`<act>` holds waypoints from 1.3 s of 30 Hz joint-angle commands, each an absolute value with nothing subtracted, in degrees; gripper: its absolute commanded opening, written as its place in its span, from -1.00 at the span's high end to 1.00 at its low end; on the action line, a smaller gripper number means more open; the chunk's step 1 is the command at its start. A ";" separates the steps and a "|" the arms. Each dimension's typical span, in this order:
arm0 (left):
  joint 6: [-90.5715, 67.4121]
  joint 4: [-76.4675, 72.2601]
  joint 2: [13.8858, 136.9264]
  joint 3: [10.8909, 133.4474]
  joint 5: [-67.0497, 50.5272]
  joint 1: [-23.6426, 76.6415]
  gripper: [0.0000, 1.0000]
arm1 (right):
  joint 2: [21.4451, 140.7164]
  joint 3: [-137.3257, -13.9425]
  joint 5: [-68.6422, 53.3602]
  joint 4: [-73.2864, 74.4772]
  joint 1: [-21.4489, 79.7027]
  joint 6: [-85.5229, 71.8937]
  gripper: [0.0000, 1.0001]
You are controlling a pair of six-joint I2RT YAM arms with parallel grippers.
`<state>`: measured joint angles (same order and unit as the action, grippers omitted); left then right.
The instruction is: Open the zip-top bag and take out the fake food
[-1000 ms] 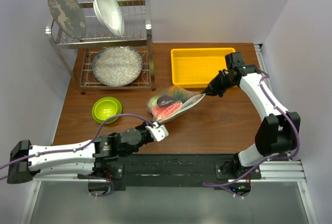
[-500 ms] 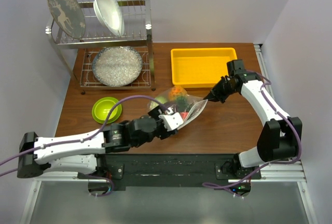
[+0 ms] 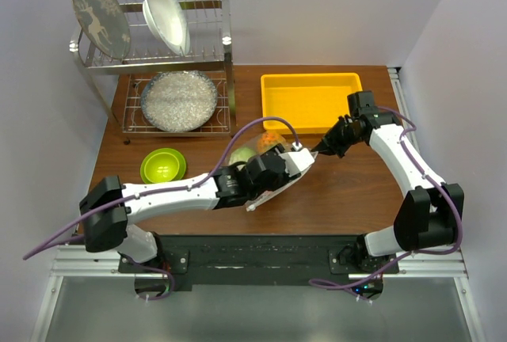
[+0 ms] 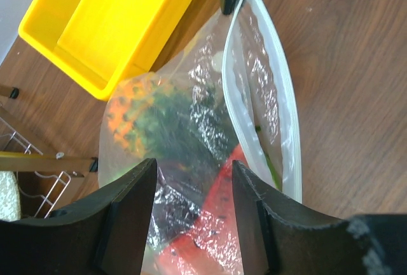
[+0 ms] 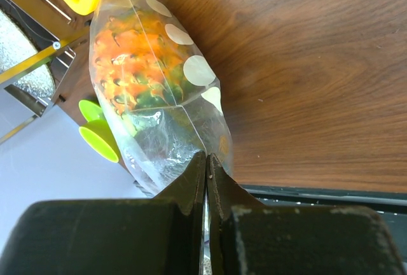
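The zip-top bag lies mid-table, mostly under my left arm. In the left wrist view the bag holds the fake food: an orange pineapple with green leaves and a red watermelon slice. Its white zip strip gapes in a narrow slit. My left gripper is open just above the bag over the watermelon, and it also shows in the top view. My right gripper is shut on the bag's edge, its fingers pinching the plastic; the dotted bag hangs beyond them.
A yellow tray sits behind the bag, close to my right gripper. A lime-green bowl stands to the left. A dish rack with plates fills the back left. The table's front edge runs along the arm bases.
My left arm has swung forward and to the right, from the bag's near-left side to over the bag, its gripper now close to my right gripper. The right gripper has barely moved.
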<state>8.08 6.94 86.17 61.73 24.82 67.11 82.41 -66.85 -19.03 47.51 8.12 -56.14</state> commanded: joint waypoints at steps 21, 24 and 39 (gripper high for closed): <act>0.53 9.23 94.13 71.37 15.65 65.30 0.41 | 79.45 -66.18 -18.90 47.02 8.00 -55.19 1.00; 0.53 8.97 94.04 71.37 14.77 65.30 0.63 | 79.45 -65.92 -18.90 46.85 7.91 -55.11 1.00; -2.55 4.22 91.23 69.52 19.94 65.21 1.00 | 77.43 -63.90 -16.26 43.07 8.00 -50.90 0.93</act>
